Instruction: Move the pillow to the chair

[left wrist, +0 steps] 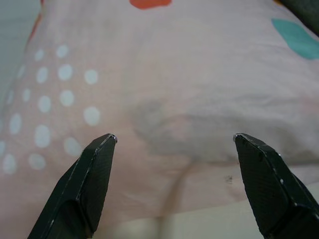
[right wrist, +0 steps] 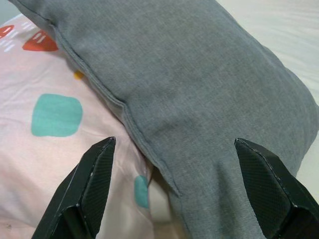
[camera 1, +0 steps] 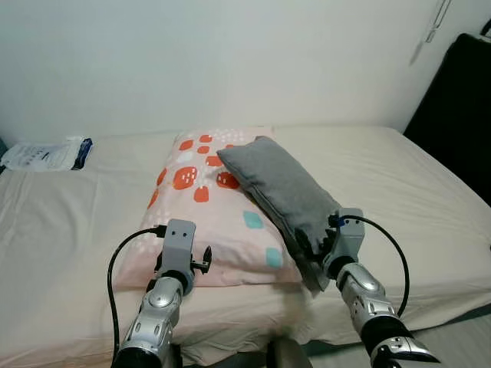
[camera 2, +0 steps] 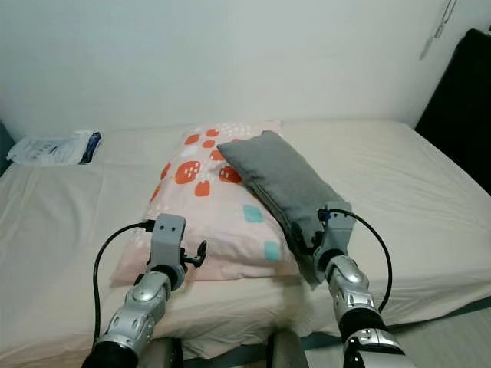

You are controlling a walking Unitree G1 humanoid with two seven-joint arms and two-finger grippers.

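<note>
A pink pillow (camera 1: 207, 207) with red and teal patches lies on the bed (camera 1: 69, 230). A grey pillow (camera 1: 280, 188) lies slantwise over its right side. My left gripper (left wrist: 174, 144) is open just over the pink pillow's near edge (left wrist: 149, 124), its fingers (left wrist: 89, 174) wide apart. My right gripper (right wrist: 174, 149) is open at the near end of the grey pillow (right wrist: 199, 99), which sits beyond its spread fingers (right wrist: 264, 174). In the left eye view the left wrist (camera 1: 178, 249) and right wrist (camera 1: 345, 241) reach over the bed's front edge.
A white plastic packet (camera 1: 46, 153) lies at the far left of the bed by the wall. A black panel (camera 1: 460, 107) stands at the right. Grey floor (camera 1: 460, 337) shows past the bed's front right corner.
</note>
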